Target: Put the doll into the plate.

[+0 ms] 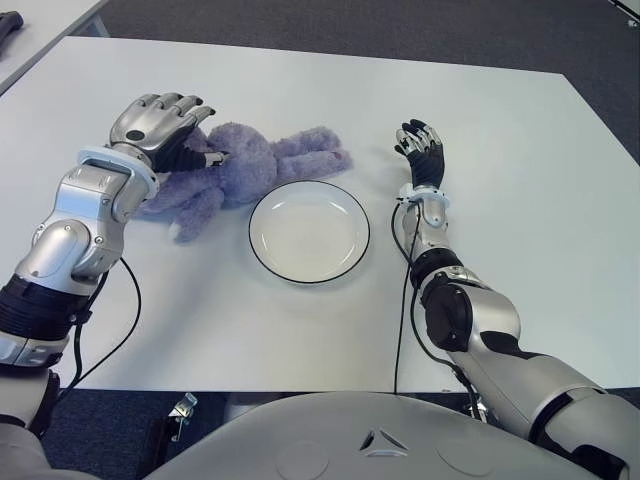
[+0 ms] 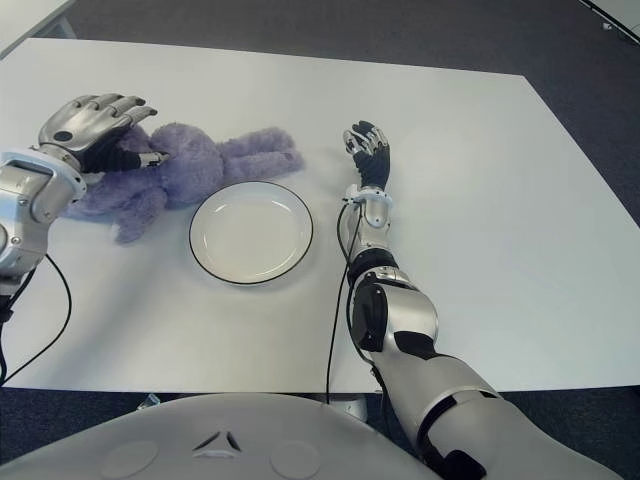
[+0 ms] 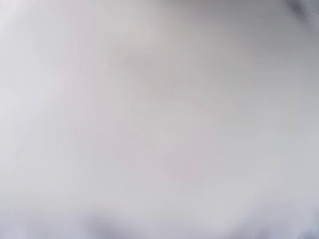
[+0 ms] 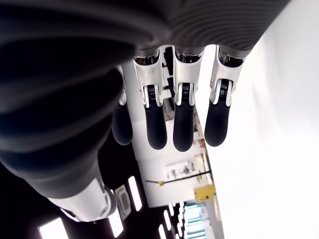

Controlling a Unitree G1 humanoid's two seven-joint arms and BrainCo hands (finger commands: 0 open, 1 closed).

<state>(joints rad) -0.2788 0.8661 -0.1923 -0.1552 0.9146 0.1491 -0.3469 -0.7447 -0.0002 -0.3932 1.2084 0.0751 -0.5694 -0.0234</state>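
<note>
A purple plush doll (image 1: 268, 160) lies flat on the white table (image 1: 520, 210), just left of and behind the white plate (image 1: 308, 235) with a dark rim. My left hand (image 1: 165, 125) sits over the doll's left end, its fingers loosely arched above the plush and the thumb against it. The doll is not lifted. The left wrist view is only a pale blur. My right hand (image 1: 420, 150) shows to the right of the plate, with partly curled fingers (image 4: 183, 124) holding nothing.
A black cable (image 1: 402, 300) runs along my right forearm to the table's near edge. A second table (image 1: 45, 30) with a dark object (image 1: 8, 22) stands at the far left. Dark floor lies beyond the far edge.
</note>
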